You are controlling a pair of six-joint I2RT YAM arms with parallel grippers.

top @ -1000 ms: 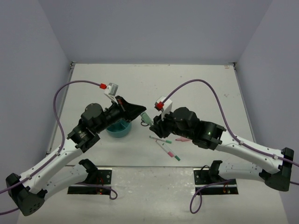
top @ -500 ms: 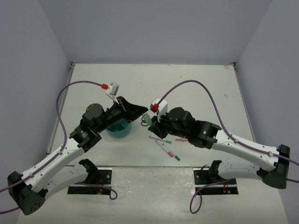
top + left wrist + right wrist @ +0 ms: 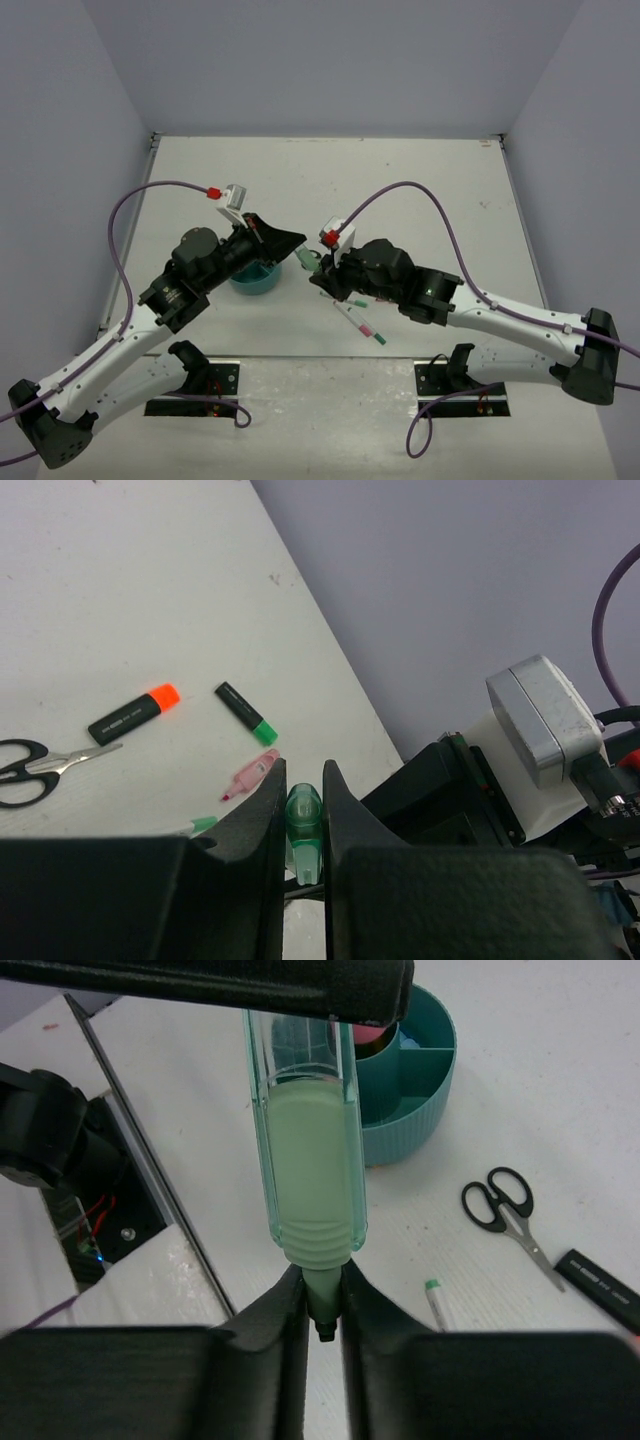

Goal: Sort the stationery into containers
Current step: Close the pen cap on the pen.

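**Item: translucent green pen, mid-handover between arms**

- Translucent green pen point(image 3: 305, 1150): held off the table and spanning both grippers. Its narrow tip is pinched between the right jaws and its far end sits between the left jaws.
- Right gripper point(image 3: 320, 1295): closed on the tip. Over the last second it has moved leftward to meet the pen held by the other arm.
- Left gripper point(image 3: 301, 780): fingers appear pressed on the pen's rounded end.
- Teal organizer point(image 3: 405, 1135): just beyond the right jaws and beneath the left arm.
- Status: transfer judged nearly complete. The right gripper's release comes next, then the drop into a compartment.
- Still unsorted, ahead of the left jaws: scissors point(image 3: 30, 765), orange-capped highlighter point(image 3: 130, 712), green-capped highlighter point(image 3: 245, 712), pink tube point(image 3: 250, 775).
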